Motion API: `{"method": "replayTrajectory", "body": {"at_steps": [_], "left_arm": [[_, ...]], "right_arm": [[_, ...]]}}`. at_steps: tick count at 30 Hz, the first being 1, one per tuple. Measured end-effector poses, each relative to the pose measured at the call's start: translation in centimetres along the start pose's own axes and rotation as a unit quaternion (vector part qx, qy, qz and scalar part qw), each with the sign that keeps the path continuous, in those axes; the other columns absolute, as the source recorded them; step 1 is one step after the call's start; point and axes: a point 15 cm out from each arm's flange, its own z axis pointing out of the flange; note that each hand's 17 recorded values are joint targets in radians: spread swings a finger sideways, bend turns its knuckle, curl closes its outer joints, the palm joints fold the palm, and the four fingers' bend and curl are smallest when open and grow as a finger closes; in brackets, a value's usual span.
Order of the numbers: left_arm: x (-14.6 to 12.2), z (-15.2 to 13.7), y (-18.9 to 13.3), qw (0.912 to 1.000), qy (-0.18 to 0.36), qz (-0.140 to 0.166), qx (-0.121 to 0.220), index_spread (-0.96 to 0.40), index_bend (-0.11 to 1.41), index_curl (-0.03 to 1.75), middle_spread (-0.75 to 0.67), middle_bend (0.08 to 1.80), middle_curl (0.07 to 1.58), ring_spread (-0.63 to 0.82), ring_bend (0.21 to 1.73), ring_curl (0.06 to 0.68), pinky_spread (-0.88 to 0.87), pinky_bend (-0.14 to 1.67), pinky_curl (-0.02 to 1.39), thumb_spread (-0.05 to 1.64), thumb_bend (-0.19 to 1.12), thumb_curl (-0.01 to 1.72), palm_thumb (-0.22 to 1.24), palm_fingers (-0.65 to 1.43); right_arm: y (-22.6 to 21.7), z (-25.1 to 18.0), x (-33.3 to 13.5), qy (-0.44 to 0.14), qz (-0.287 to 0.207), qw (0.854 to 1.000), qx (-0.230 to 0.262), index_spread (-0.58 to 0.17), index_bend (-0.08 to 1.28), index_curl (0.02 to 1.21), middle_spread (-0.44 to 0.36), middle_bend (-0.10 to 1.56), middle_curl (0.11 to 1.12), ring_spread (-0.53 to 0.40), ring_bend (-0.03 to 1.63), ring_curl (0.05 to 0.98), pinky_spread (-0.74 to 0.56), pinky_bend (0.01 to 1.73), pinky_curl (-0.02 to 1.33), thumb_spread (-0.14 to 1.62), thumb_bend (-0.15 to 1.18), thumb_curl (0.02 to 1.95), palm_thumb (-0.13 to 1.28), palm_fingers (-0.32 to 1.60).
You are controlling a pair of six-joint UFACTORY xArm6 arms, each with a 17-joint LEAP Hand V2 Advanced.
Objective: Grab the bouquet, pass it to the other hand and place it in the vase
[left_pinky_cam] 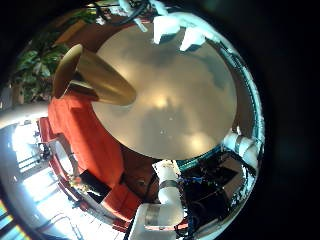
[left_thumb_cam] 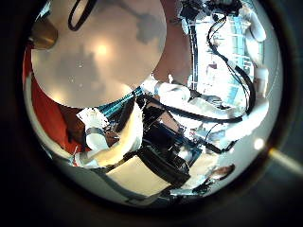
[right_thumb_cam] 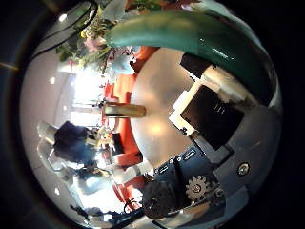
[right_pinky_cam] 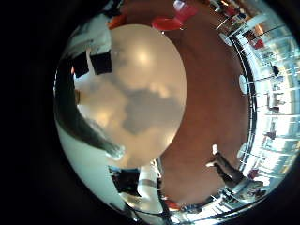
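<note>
Right thumb side palm view shows the bouquet [right_thumb_cam: 105,43] close against the right hand [right_thumb_cam: 205,124], whose fingers curl round its teal wrap, so the flowers are lifted. The golden vase [right_thumb_cam: 122,111] stands on the round table [right_thumb_cam: 157,86], apart from them. The left hand is empty. Handover and placing seemingly remain.

Right palm camera: bouquet close against the hand.

I see the bouquet's green stem bundle [right_thumb_cam: 191,43] running across close to the palm, its flowers [right_thumb_cam: 100,48] at one end, my right hand [right_thumb_cam: 214,114] beside it, and the vase [right_thumb_cam: 122,111] upright on the round table [right_thumb_cam: 162,91].
</note>
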Motion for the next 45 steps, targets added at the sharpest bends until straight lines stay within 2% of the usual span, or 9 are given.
{"method": "replayTrajectory", "body": {"at_steps": [6, 10, 17, 22, 26, 35, 41, 43, 45], "left_arm": [[-0.2, -1.5, -1.0, 0.9962, 0.054, -0.023, 0.064, -0.05, 0.19, 0.37, 0.27, 0.20, 0.34, 0.47, 0.50, 0.177, 0.47, 0.22, 0.33, 1.15, -0.02, 0.32, 0.35, 0.26], [-0.3, -1.9, -2.2, 0.9881, 0.098, -0.040, 0.111, -0.05, 0.20, 0.38, 0.23, 0.23, 0.35, 0.45, 0.49, 0.170, 0.46, 0.19, 0.32, 1.16, -0.02, 0.32, 0.35, 0.32], [0.2, -3.3, -5.1, 0.9578, 0.199, -0.053, 0.201, -0.02, 0.18, 0.39, 0.18, 0.27, 0.38, 0.42, 0.49, 0.169, 0.43, 0.19, 0.30, 1.14, -0.03, 0.32, 0.32, 0.36], [1.5, -3.5, -6.2, 0.9370, 0.265, -0.047, 0.223, 0.02, 0.15, 0.38, 0.17, 0.29, 0.39, 0.40, 0.52, 0.176, 0.41, 0.20, 0.31, 1.10, -0.04, 0.32, 0.26, 0.35], [2.8, -4.2, -6.9, 0.9112, 0.334, -0.036, 0.239, 0.06, 0.15, 0.36, 0.17, 0.29, 0.40, 0.40, 0.55, 0.181, 0.41, 0.23, 0.32, 1.05, -0.04, 0.32, 0.23, 0.33], [5.2, -7.4, -6.5, 0.8564, 0.450, 0.001, 0.254, 0.11, 0.14, 0.32, 0.20, 0.32, 0.41, 0.39, 0.61, 0.189, 0.39, 0.28, 0.34, 0.97, -0.03, 0.32, 0.19, 0.31], [6.8, -9.5, -4.9, 0.8170, 0.534, 0.039, 0.215, 0.13, 0.15, 0.30, 0.19, 0.41, 0.43, 0.39, 0.64, 0.187, 0.34, 0.32, 0.35, 0.93, -0.03, 0.32, 0.18, 0.35], [7.3, -10.2, -4.3, 0.8027, 0.559, 0.051, 0.202, 0.11, 0.16, 0.30, 0.12, 0.48, 0.45, 0.34, 0.66, 0.183, 0.28, 0.31, 0.34, 0.92, -0.03, 0.33, 0.19, 0.45], [7.6, -10.5, -4.1, 0.7953, 0.574, 0.051, 0.188, 0.03, 0.17, 0.31, -0.03, 0.63, 0.49, 0.13, 0.73, 0.188, 0.08, 0.44, 0.37, 0.94, 0.00, 0.34, 0.27, 0.84]], "right_arm": [[0.4, -1.6, 1.6, -0.105, 0.012, 0.993, 0.060, -0.298, 1.06, 1.05, -0.138, 1.35, 0.87, -0.203, 1.42, 0.741, -0.14, 1.40, 0.68, 0.91, 0.02, 1.03, 1.18, 1.11], [2.0, -0.8, 2.1, -0.183, 0.016, 0.980, 0.076, -0.291, 1.06, 1.04, -0.132, 1.36, 0.86, -0.202, 1.42, 0.741, -0.15, 1.38, 0.71, 0.91, 0.02, 1.07, 1.18, 1.11], [4.9, 1.2, -1.3, -0.321, -0.033, 0.945, 0.047, -0.281, 1.07, 1.03, -0.125, 1.37, 0.84, -0.201, 1.43, 0.744, -0.15, 1.35, 0.76, 0.91, 0.01, 1.13, 1.16, 1.11], [5.4, 1.0, -6.0, -0.385, -0.082, 0.919, 0.032, -0.275, 1.08, 1.02, -0.123, 1.38, 0.83, -0.201, 1.43, 0.745, -0.15, 1.33, 0.79, 0.91, 0.01, 1.16, 1.16, 1.11], [6.6, 1.7, -10.6, -0.397, -0.131, 0.908, 0.002, -0.272, 1.08, 1.02, -0.122, 1.38, 0.83, -0.201, 1.43, 0.745, -0.15, 1.32, 0.81, 0.91, 0.01, 1.19, 1.16, 1.11], [10.3, 5.3, -16.2, -0.404, -0.175, 0.897, -0.047, -0.264, 1.09, 1.01, -0.120, 1.39, 0.82, -0.201, 1.42, 0.746, -0.16, 1.29, 0.86, 0.92, 0.00, 1.24, 1.15, 1.11], [11.2, 7.4, -17.6, -0.370, -0.203, 0.903, -0.073, -0.260, 1.10, 1.00, -0.119, 1.39, 0.81, -0.201, 1.42, 0.747, -0.16, 1.27, 0.89, 0.92, 0.00, 1.26, 1.14, 1.11], [11.1, 7.9, -17.5, -0.353, -0.210, 0.909, -0.073, -0.259, 1.10, 1.00, -0.119, 1.39, 0.81, -0.201, 1.42, 0.747, -0.16, 1.26, 0.90, 0.92, 0.00, 1.27, 1.14, 1.11], [11.2, 8.3, -17.7, -0.344, -0.214, 0.911, -0.076, -0.258, 1.11, 0.99, -0.119, 1.39, 0.81, -0.201, 1.42, 0.747, -0.16, 1.26, 0.91, 0.93, 0.00, 1.27, 1.13, 1.11]]}}
